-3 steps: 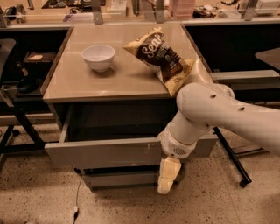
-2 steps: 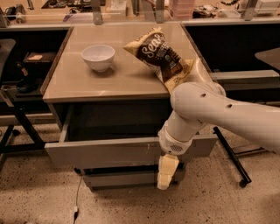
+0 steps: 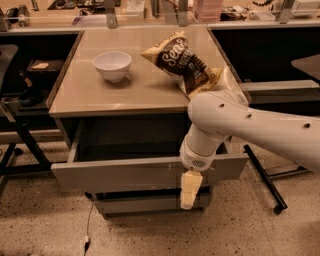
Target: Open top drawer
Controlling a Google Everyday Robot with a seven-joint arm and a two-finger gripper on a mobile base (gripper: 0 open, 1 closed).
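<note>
Nearest of all is the speckled floor (image 3: 45,227), where a thin dark cable (image 3: 88,227) trails down from under the desk's front edge. Just above it, below the front edge and a little right of centre, the gripper (image 3: 190,190) hangs as a pale cream block pointing downward in front of a narrower lower drawer (image 3: 135,204) (whether it is wide or narrow cannot be told from this angle). Its upper end sits against the lower lip of the top drawer (image 3: 110,173), whose broad grey front stands pulled well out from the desk's front edge and runs almost from the left front corner to the right one. Behind that front the drawer's shallow inside shows dark and in shadow. The white arm (image 3: 250,125) comes in from the right, passes over the right front corner of the desk, bends at a rounded joint above the drawer's right half and drops to the gripper. The desk (image 3: 100,97) has a smooth tan top. A white bowl (image 3: 112,65) stands on it toward the left back corner, well apart from a brown and yellow bag of chips (image 3: 180,60) that lies tilted toward the right edge, its near end hidden behind the arm. Beyond the back edge runs a cluttered counter (image 3: 150,10), too dim to read.
</note>
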